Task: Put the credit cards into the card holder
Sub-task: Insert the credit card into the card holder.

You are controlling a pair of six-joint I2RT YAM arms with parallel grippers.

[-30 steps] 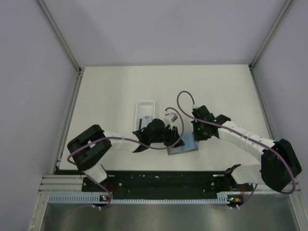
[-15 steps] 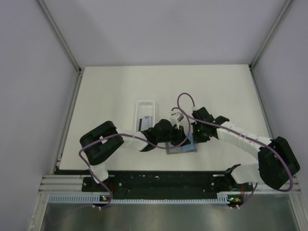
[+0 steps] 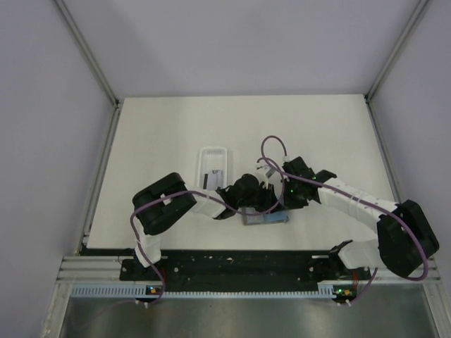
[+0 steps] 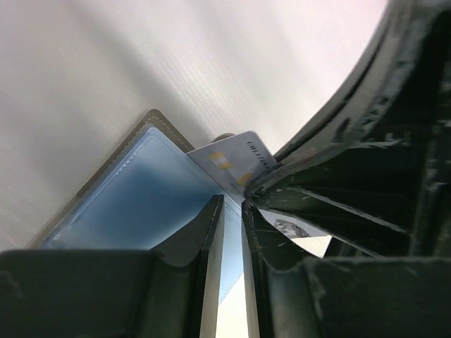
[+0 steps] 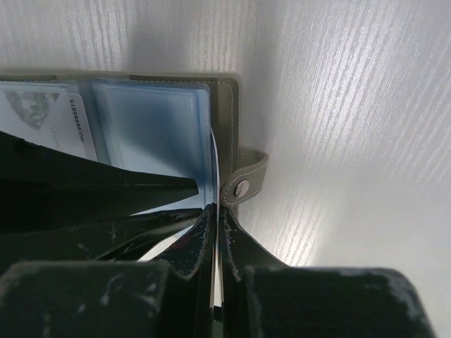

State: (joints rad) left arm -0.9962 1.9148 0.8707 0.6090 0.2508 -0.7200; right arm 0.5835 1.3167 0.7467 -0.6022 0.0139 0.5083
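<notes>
Two arms meet over the card holder (image 3: 266, 218), which lies open on the white surface (image 3: 162, 134) just below the centre of the overhead view. My right hand (image 5: 215, 211) is pinched tight on one bluish clear pocket leaf of the holder, beside its grey snap strap (image 5: 246, 180). My left hand (image 4: 231, 205) is narrow, its tips closing on the edge of one of the holder's blue pockets, beside a pale credit card. That card shows yellow marks and letters starting "CRED"; from the right wrist I read "NO." and small digits I cannot make out. Left of the holder, a white tray (image 3: 213, 150) holds another card (image 3: 211, 180).
</notes>
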